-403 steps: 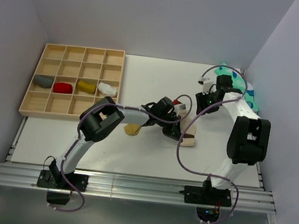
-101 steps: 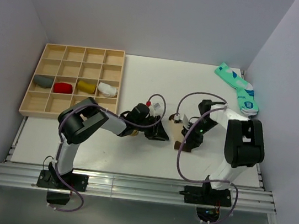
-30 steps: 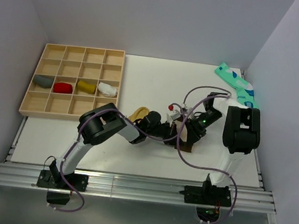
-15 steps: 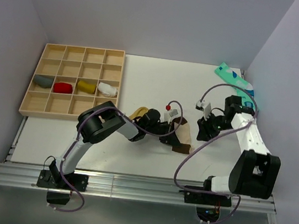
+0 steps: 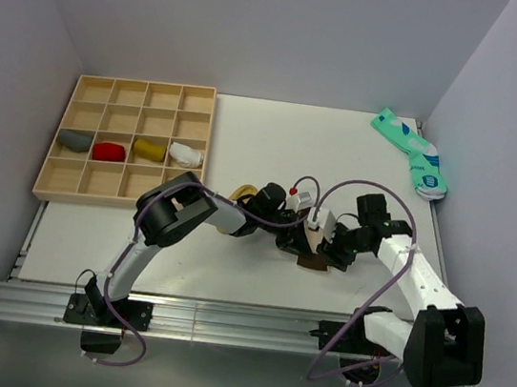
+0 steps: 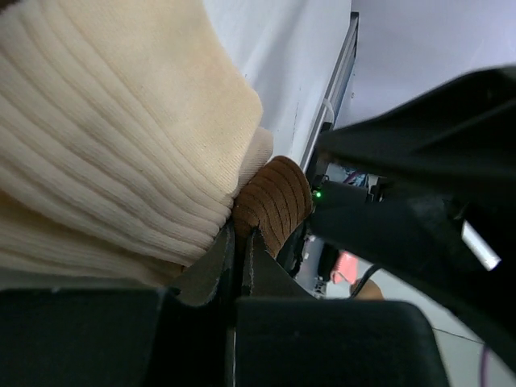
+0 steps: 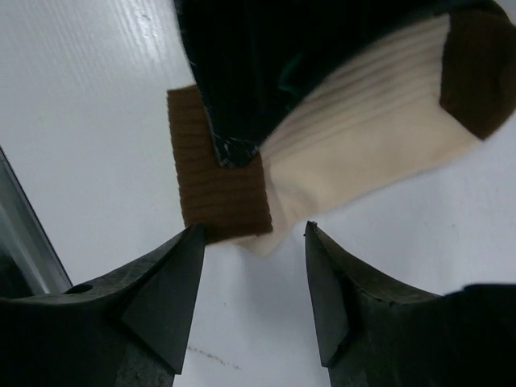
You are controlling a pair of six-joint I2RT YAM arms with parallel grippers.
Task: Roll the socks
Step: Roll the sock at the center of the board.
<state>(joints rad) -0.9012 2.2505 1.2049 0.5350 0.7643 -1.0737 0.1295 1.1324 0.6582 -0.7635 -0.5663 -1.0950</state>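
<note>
Socks are partly done, by my reckoning: four rolled ones [image 5: 132,148] sit in the tray [image 5: 47,191], while the beige sock [image 5: 313,251] lies unrolled between the arms, a yellow sock [image 5: 242,192] is to its left, by the left arm, and a teal pair [image 5: 411,152] is in the far right corner. The left gripper [image 6: 235,243] is clamped on the beige sock's brown cuff. The right gripper [image 7: 254,231] hovers just over that same end, fingers spread.
</note>
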